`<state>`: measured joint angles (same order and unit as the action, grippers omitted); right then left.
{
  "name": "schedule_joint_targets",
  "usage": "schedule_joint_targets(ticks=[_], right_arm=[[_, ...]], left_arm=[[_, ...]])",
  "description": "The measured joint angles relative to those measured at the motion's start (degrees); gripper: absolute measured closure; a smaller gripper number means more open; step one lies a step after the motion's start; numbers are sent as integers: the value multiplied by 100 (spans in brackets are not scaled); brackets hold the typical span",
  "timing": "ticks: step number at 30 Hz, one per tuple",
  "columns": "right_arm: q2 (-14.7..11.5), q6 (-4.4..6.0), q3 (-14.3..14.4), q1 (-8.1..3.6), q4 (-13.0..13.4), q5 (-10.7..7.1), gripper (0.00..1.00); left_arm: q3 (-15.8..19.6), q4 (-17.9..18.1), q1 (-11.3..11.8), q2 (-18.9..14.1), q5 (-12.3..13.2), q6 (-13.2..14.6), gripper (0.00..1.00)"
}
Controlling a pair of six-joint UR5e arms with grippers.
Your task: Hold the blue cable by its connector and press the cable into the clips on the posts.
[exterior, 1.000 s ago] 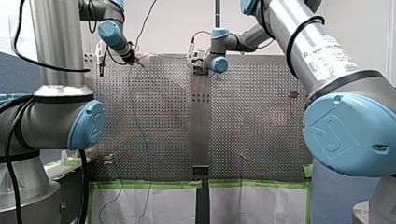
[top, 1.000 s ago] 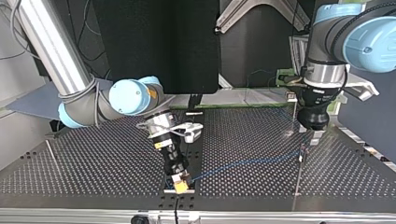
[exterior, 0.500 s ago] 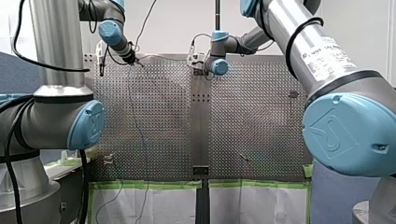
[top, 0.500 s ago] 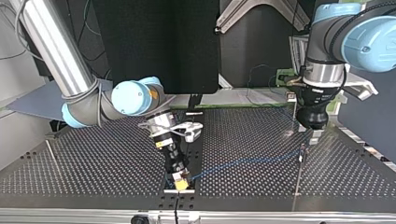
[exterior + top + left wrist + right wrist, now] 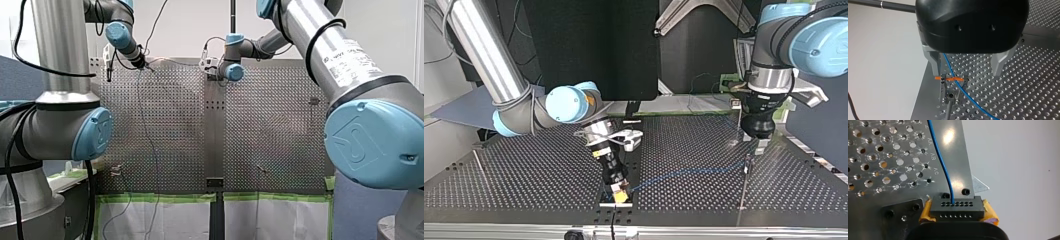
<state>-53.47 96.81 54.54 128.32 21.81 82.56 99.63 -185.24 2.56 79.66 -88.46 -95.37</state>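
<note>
Blue cable [image 5: 944,167] comes out of one small hole in the dark connector [image 5: 957,207]. That connector is what my right claw [image 5: 957,212] is squeezing. Its yellow pads [image 5: 926,213] press tight on both ends of it.

Only the right wrist view shows this close up. There is a row of round holes along the connector, and the cable sits in one near the middle. Ahead of the claw the cable runs over the shiny metal table [image 5: 958,157]. Beside some table holes there I can read small letters: AA, AB and AC.

Only the left wrist view shows my left claw [image 5: 965,74] up close. Its metal fingers [image 5: 934,61] are spread wide and grip nothing. The cable passes between them, close to one finger. Just under the fingertips it crosses a clip [image 5: 948,79] with an orange bar, which sits on a post [image 5: 948,112]. I cannot tell if the cable is pushed into the clip or only lies across it.

The top view shows the whole run. The cable stretches low over the table from my right claw across to my left claw.

In the front view both claws are far off and small. A white label [image 5: 350,60] is stuck on my right arm, but its print is too small for me to read.
</note>
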Motion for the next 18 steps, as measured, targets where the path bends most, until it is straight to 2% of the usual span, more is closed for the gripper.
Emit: schedule_joint_targets(ticks=[18], right_arm=[[14, 6, 0, -16, 8, -2, 100]], left_arm=[[1, -5, -7, 0, -73, 18, 0]])
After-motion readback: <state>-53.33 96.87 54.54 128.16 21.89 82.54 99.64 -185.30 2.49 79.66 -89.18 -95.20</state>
